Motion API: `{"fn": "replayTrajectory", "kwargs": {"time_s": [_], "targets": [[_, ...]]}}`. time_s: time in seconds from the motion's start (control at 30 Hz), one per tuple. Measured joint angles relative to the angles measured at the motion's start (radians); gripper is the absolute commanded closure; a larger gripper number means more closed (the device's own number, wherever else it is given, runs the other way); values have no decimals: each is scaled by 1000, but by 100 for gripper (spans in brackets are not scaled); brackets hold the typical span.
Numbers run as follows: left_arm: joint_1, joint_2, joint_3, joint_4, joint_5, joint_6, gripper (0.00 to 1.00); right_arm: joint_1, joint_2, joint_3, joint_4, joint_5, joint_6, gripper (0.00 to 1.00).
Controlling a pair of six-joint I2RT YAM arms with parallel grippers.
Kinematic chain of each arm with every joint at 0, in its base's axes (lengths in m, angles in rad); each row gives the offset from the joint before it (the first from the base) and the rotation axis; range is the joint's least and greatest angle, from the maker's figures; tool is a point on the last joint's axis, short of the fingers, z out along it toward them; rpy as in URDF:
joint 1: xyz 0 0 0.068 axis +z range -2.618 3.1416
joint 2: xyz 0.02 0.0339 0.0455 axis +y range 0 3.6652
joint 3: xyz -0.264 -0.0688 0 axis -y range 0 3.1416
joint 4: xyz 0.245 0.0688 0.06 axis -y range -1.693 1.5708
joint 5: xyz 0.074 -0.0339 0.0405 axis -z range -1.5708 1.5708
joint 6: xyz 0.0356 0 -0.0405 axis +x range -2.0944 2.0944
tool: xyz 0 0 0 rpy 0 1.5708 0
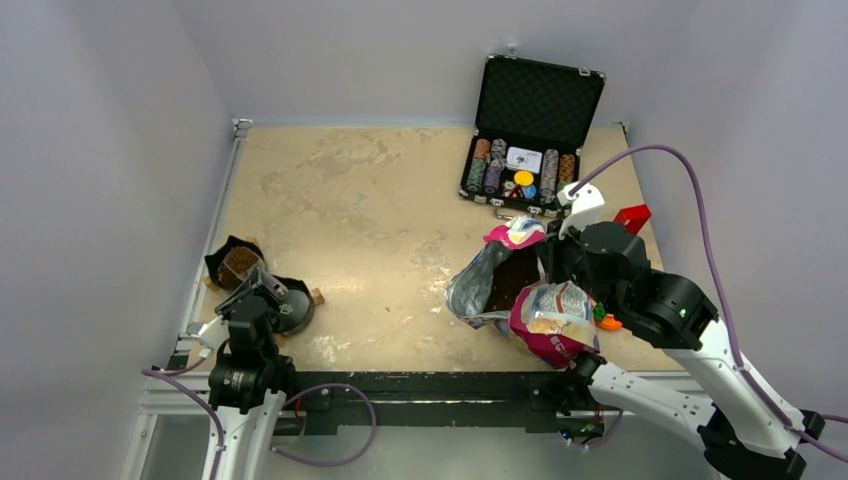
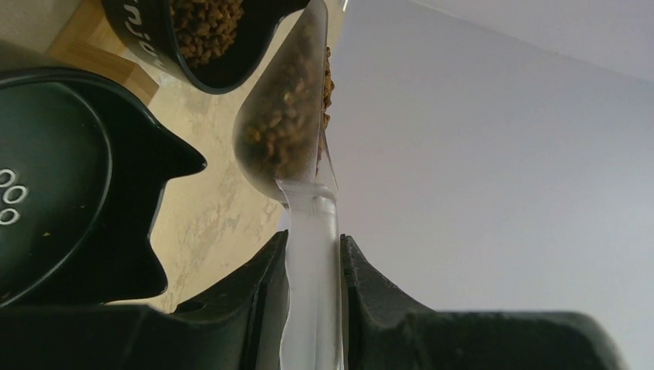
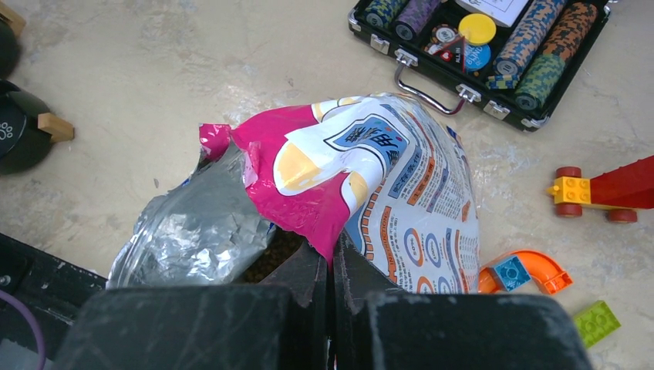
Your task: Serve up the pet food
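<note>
A: Entry one: tabletop (image 1: 350,190), beige and mottled, enclosed by pale lilac walls (image 1: 350,50). Where is the pet food (image 2: 281,116) recorded?

B: At 8 o'clock, it is heaped in a clear scoop (image 2: 308,208) clamped by the left pincer (image 2: 315,254), and in a black bowl (image 2: 139,38). At 4 o'clock, a pink bag (image 3: 385,177) is pinched by the clenched right pincer (image 3: 332,262).

Table (image 1: 340,190) is sitting inside a 3-sided enclosure. Tabletop is showing a mottled beige, stone-look finish w/ pale scuffs and whitish patches twd ctr and near edge. Far wall (image 1: 350,50), left wall (image 1: 90,180) and right wall (image 1: 770,90) are standing plain, pale grey-lilac. Metal rail (image 1: 221,200) is running along table's left edge. Dark bar (image 1: 440,383) is spanning near edge. Grey surface (image 1: 460,455) is lying below it. Light is falling evenly and diffusely, casting soft shadows only.
</note>
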Motion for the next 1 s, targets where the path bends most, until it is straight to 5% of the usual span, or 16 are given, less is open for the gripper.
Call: {"fn": "replayTrajectory", "kwargs": {"time_s": [1.0], "targets": [[0,174,85,-190,7,-43,100,-1,0,0,0,14,-2,100]]}}
